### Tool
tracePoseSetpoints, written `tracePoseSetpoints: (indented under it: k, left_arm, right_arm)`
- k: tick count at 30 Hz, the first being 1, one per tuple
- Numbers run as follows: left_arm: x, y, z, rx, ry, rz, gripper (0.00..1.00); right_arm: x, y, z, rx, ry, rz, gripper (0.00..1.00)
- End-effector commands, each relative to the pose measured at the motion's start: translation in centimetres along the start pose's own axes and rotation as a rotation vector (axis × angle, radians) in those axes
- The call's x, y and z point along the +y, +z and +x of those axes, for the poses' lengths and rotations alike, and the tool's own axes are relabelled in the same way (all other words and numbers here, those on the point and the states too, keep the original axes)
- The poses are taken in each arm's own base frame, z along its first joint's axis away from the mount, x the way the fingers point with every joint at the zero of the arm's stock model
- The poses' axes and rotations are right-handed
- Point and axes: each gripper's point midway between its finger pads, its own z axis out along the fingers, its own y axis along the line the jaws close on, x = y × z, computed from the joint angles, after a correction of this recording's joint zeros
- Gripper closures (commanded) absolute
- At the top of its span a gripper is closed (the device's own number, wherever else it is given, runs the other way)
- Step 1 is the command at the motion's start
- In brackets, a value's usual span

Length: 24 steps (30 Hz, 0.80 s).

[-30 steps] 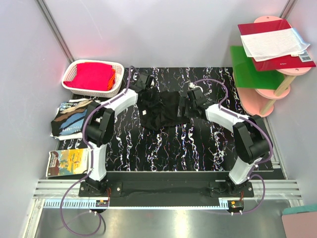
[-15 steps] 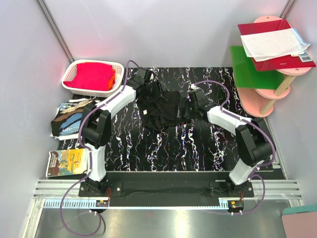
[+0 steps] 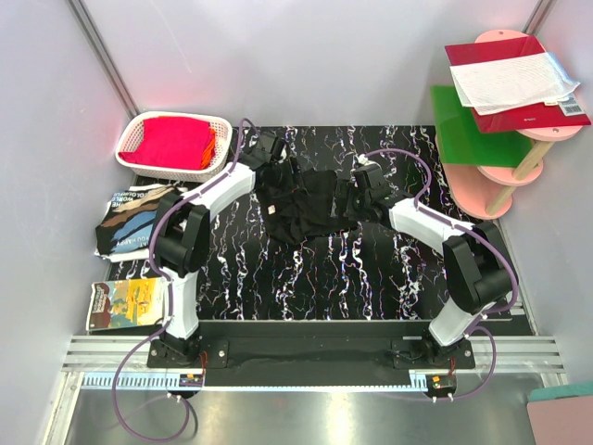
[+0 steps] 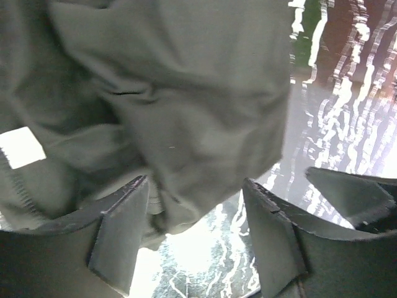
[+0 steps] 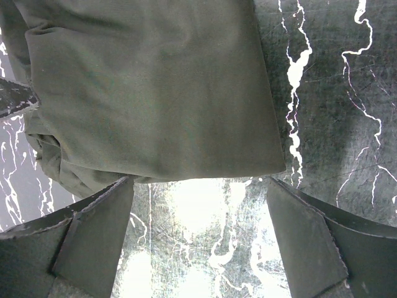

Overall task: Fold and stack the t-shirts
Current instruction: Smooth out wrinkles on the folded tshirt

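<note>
1. Right now we see our left gripper (image 4: pixel 197 208) with its jaws spread apart and nothing pinched. A bunched fold of the black t-shirt (image 4: pixel 186 93) sits just ahead of it, dipping between the fingers.
2. Our right gripper (image 5: pixel 198 198) is likewise spread wide. The shirt's straight edge lies flat just ahead of its fingertips.
3. From above, the shirt lies crumpled between our two grippers on the marbled table (image 3: pixel 361 269).
4. A red t-shirt (image 3: pixel 174 141) sits in a white basket (image 3: pixel 176 116), off to the outer left of our left gripper.
</note>
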Motion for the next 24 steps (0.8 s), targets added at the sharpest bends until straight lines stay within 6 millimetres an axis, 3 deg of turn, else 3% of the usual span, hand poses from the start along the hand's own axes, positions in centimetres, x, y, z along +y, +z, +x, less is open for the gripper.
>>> tracePoseSetpoints:
  k: [1, 5, 7, 11, 14, 16, 17, 19, 24]
  left_arm:
    - [0.6, -1.6, -1.7, -0.070, 0.014, -0.047, 0.38]
    - [2.0, 0.6, -1.0, -0.035, -0.015, -0.085, 0.44]
    - [1.7, 1.4, -1.3, -0.030, -0.019, -0.072, 0.49]
    - [1.5, 3.5, -1.6, -0.013, -0.032, -0.052, 0.74]
    - [1.0, 4.0, -2.3, -0.024, -0.024, -0.034, 0.86]
    - [0.2, 3.8, -2.9, -0.031, -0.015, -0.010, 0.99]
    - [-0.2, 3.4, -3.0, -0.035, -0.013, 0.004, 1.00]
    - [-1.1, 2.6, -3.2, -0.038, -0.003, 0.035, 1.00]
    - [-4.2, -1.4, -4.3, -0.088, 0.033, 0.129, 1.00]
  right_arm:
    - [1.2, -0.6, -1.1, -0.031, 0.015, -0.053, 0.05]
    - [1.0, -0.5, -1.0, -0.029, 0.014, -0.048, 0.05]
    - [1.0, -0.4, -0.8, -0.024, 0.012, -0.047, 0.05]
    - [0.9, -0.3, -0.6, -0.018, 0.015, -0.048, 0.05]
    - [0.8, -0.1, -0.4, -0.014, 0.016, -0.049, 0.05]
    - [0.8, -0.1, -0.1, -0.008, 0.015, -0.050, 0.05]
    - [0.8, -0.1, -0.2, -0.009, 0.015, -0.051, 0.05]
    - [0.7, -0.1, 0.1, -0.005, 0.017, -0.049, 0.05]
    - [0.8, 0.0, 0.1, -0.007, 0.030, -0.057, 0.05]
